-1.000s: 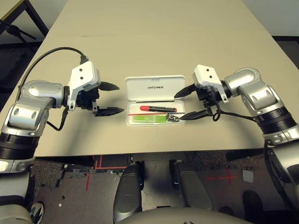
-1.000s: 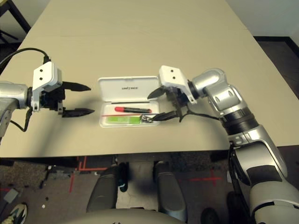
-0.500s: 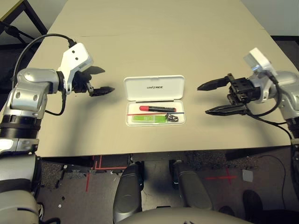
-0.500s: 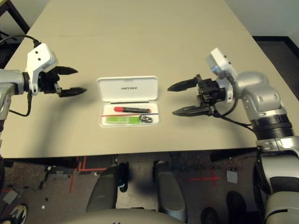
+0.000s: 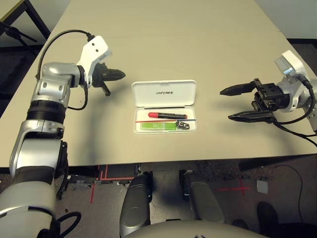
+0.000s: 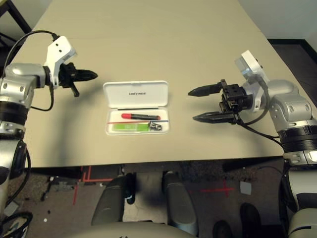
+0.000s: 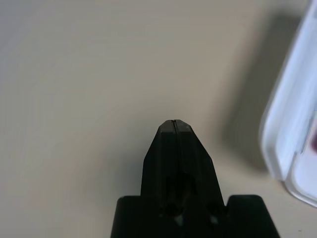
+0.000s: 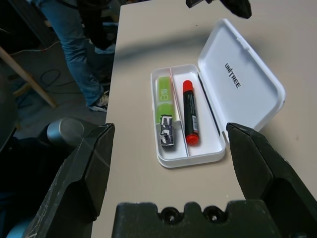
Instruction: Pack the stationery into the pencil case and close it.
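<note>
The white pencil case (image 5: 164, 93) lies open in the middle of the table, lid tilted up on the far side with "UNITREE" on it. Its tray holds the red marker (image 5: 167, 115), with the light-green stick (image 5: 157, 126) and the small black-and-silver clip (image 5: 182, 125) in front of it. My left gripper (image 5: 119, 75) is shut and empty, hovering just left of the lid's far corner and pointing at it. My right gripper (image 5: 225, 104) stands wide open and empty, a short way right of the case. In the right wrist view the tray's contents (image 8: 190, 113) lie between its fingers.
The tan table (image 5: 163, 39) stretches bare behind the case and to both sides. Its front edge runs just below the tray. A person's legs (image 8: 74, 39) stand on the floor in front of the table's front edge, at the left.
My left gripper has swung farther back and toward the lid's corner and has shut. My right gripper has drawn a little farther right, still open. The case and its contents have not moved.
</note>
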Robot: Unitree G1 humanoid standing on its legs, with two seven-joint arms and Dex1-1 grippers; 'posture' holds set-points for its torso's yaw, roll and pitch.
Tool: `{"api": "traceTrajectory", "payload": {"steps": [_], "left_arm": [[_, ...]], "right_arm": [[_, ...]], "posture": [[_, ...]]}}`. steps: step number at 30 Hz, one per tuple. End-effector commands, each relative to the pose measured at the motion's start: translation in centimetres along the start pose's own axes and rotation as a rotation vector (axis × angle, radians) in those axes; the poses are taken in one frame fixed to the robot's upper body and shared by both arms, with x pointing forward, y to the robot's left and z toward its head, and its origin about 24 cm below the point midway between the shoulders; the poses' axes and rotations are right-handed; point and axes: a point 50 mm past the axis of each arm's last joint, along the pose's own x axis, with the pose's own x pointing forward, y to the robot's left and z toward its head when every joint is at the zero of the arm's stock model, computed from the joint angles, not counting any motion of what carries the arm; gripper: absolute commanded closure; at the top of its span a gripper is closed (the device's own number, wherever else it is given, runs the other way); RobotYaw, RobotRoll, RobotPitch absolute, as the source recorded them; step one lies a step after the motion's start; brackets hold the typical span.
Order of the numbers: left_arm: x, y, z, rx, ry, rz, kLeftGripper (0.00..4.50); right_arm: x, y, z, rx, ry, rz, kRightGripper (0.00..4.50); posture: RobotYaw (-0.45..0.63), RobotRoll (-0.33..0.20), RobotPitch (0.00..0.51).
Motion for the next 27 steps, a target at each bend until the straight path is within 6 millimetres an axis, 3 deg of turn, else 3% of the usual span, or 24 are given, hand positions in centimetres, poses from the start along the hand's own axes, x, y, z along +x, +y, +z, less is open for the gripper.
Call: {"api": "traceTrajectory", "payload": {"steps": [1,8,15,21,27], "left_arm": [[1.1,-0.5,0.8,0.059,0.045,-0.117,4.47],[2.1,-1.5,2.9,0.148,0.077,-0.311,4.47],[2.3,-2.7,3.6,0.193,0.088,-0.431,4.47],[3.3,-6.4,4.6,0.255,0.058,-0.566,4.47],[4.4,-9.7,4.1,0.239,0.042,-0.618,4.47]], "right_arm": [[0.1,0.3,0.0,-0.007,-0.017,0.011,0.00],[0.1,0.5,-0.3,-0.007,-0.025,0.008,0.00],[-0.1,0.6,-0.5,-0.006,-0.024,-0.001,0.00],[-0.1,0.3,-0.4,-0.008,-0.019,-0.006,0.00],[0.1,0.0,-0.4,-0.014,-0.021,-0.003,0.00]], "posture": [[-0.07,0.000,0.190],[-0.09,0.000,0.182],[-0.09,0.000,0.176],[-0.07,0.000,0.178],[-0.07,0.000,0.181]]}}
